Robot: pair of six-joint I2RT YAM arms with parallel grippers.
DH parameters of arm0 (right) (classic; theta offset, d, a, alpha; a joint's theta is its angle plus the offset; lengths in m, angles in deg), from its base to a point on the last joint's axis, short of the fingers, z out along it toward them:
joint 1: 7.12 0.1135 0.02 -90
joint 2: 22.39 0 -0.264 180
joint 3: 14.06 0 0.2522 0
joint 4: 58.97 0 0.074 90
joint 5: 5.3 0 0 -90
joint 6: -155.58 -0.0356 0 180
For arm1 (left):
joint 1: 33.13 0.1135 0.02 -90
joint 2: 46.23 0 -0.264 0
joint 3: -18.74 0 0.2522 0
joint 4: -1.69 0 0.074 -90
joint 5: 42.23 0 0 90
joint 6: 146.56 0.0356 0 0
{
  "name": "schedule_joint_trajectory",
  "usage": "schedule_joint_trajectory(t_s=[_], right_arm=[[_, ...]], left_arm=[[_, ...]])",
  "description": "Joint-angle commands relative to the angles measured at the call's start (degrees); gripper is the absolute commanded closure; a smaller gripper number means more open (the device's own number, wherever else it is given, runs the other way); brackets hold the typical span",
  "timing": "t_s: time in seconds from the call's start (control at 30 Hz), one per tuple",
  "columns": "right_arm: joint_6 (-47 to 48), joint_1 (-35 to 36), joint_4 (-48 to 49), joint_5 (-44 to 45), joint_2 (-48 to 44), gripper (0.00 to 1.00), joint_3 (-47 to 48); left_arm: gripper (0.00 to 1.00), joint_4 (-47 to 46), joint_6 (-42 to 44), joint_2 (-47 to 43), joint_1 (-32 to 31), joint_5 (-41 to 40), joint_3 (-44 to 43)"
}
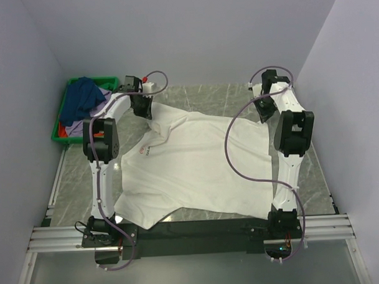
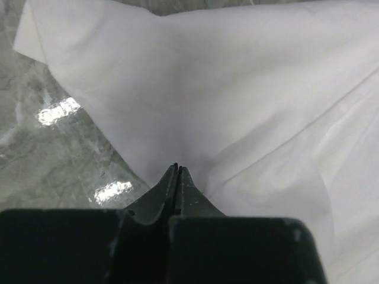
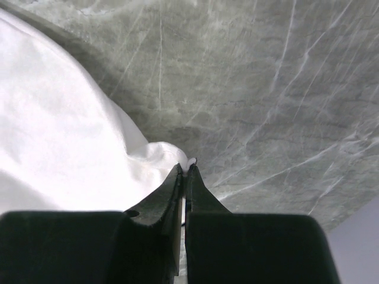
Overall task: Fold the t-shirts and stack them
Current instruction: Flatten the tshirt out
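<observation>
Top external view: the white t-shirt [image 1: 203,163] lies spread across the table [image 1: 200,95], with both arms out at its far edge. The left gripper [image 2: 177,170] is shut but empty, just above the cloth's edge near the sleeve. The right gripper [image 3: 188,168] is pinched on a small tuck at the opposite far corner. Its bite looks shallow, so a quick lift or uneven pull could slip a corner free or drag the fold crooked. A dark blue t-shirt [image 1: 82,99] waits in the green crate [image 1: 57,135].
</observation>
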Motion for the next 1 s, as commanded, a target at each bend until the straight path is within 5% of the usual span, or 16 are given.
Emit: schedule_joint_trajectory(t_s=[0.0, 0.13, 0.17, 0.27, 0.97], right_arm=[[-0.4, 0.5, -1.1, -1.0, -4.9, 1.00, -0.4], [0.3, 0.6, 2.9, -1.4, -10.9, 1.00, -9.1], [0.2, 0.7, 3.2, -1.5, -11.3, 1.00, -10.7], [-0.9, 1.0, 2.6, -1.7, -10.1, 1.00, -10.1], [-3.5, 1.3, 2.3, -3.0, -6.6, 1.00, -7.8]], left_arm=[[1.00, -0.5, 3.7, -10.7, 2.0, 5.5, 2.8], [0.98, -1.8, 6.3, -18.6, 3.0, 5.6, 11.7], [0.70, -2.6, 5.7, -19.3, 2.7, 4.3, 12.8], [0.20, -4.6, 1.4, -17.5, 2.3, 3.4, 14.2], [0.28, -12.0, -2.1, 2.5, 0.2, -3.1, -0.4]])
